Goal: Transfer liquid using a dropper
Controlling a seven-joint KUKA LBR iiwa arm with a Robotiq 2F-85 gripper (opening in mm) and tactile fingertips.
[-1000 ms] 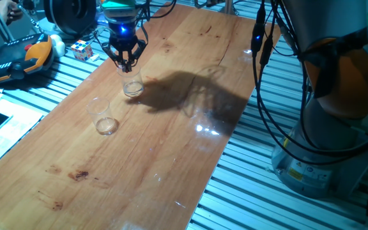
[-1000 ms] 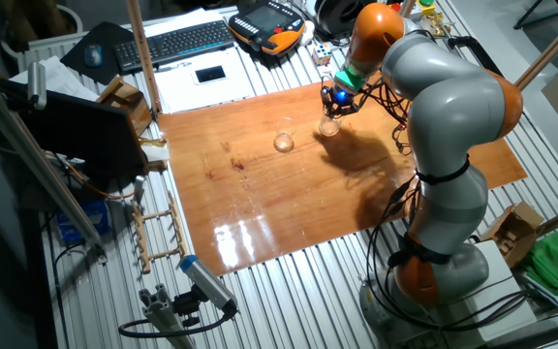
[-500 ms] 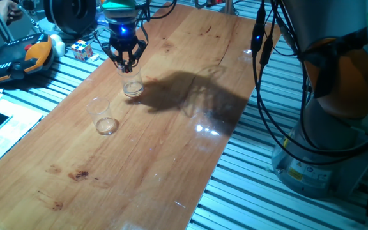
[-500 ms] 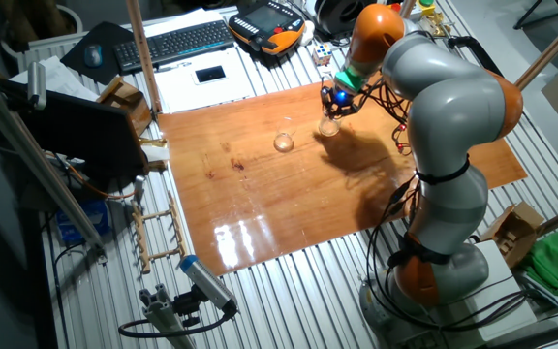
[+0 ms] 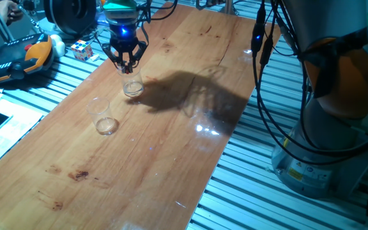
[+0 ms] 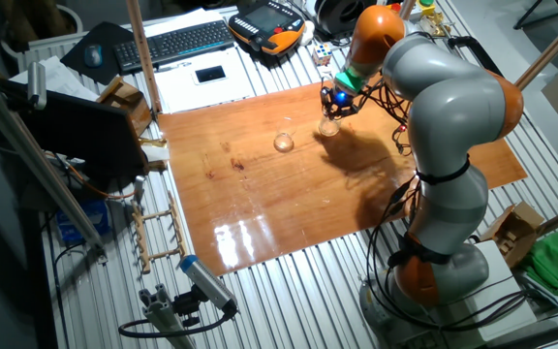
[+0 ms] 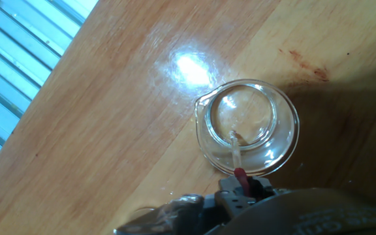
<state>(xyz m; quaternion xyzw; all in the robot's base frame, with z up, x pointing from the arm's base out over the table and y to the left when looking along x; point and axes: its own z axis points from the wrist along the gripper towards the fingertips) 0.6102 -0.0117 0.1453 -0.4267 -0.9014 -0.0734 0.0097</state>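
With open board around it and the table (image 5: 171, 160) edge well off, the far glass (image 5: 132, 85) holds a faint yellowish liquid (image 7: 243, 138) and the dropper (image 7: 236, 158) tip, the gripper (image 5: 127, 64) pinching the dropper above; the near glass (image 5: 103, 116) stands apart.

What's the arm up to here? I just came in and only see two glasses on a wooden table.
The robot's claw hangs over the farther glass on the wooden table, holding a small dropper by its red bulb. In the hand view, the clear tube points down into that glass, its tip near the bottom, where there's a faint yellowish trace of liquid. The second glass stands apart, untouched. Whether it is drawing up or releasing liquid can't be told.
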